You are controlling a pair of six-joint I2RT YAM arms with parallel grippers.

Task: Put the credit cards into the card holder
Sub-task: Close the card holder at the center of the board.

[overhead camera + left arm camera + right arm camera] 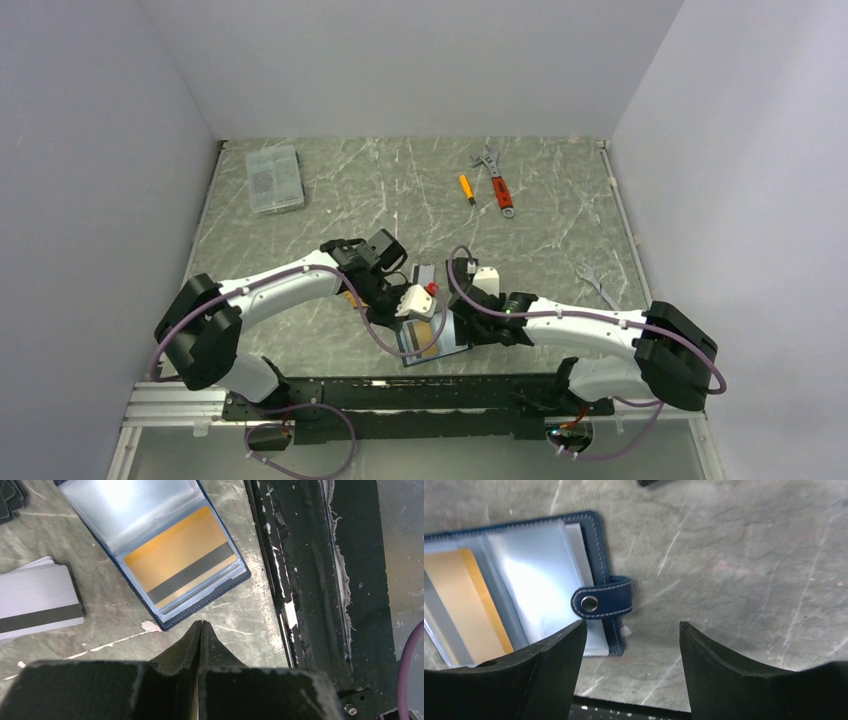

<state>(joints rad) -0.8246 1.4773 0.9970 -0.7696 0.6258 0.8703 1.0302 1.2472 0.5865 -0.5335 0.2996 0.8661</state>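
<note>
Left fingers (pixel 187 647) pressed together, empty; right fingers (pixel 554 655) spread wide, empty.

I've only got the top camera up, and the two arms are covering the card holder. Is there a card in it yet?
Observer: Yes. In the left wrist view, an orange card with a dark stripe sits behind clear plastic inside the open card holder.
Operator: Is the left gripper carrying another one?
Observer: No. The left gripper is shut with nothing between its fingers, just off the holder's near corner.
Operator: And the right?
Observer: The right gripper is open and empty, with one finger over the holder's edge beside the snap tab.
</note>
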